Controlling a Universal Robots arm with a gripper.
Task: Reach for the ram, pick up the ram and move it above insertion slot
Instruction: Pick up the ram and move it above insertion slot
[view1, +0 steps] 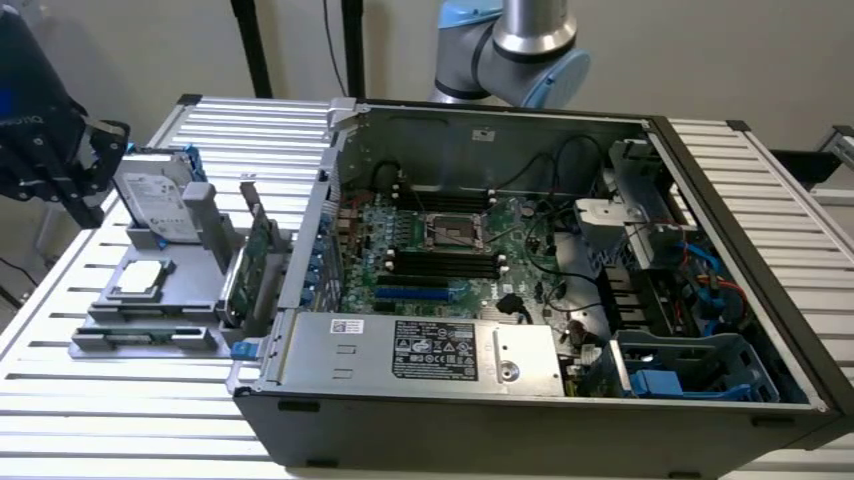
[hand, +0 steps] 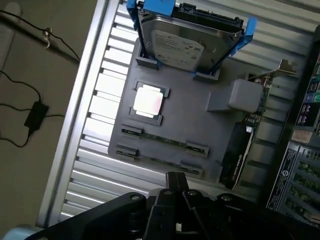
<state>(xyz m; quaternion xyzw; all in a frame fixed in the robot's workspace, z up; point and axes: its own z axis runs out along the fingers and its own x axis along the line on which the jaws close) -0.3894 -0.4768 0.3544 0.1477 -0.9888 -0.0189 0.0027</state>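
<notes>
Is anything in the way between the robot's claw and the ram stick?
Nothing that I can see. In the wrist view the gripper hangs over the gray holder, and the ram lies in its slot there with only open air between them. The hard drive and the expansion card stand farther off.

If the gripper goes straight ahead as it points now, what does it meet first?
Probably the ram lying in the gray holder, just ahead of the gripper; depth is unclear.
</notes>
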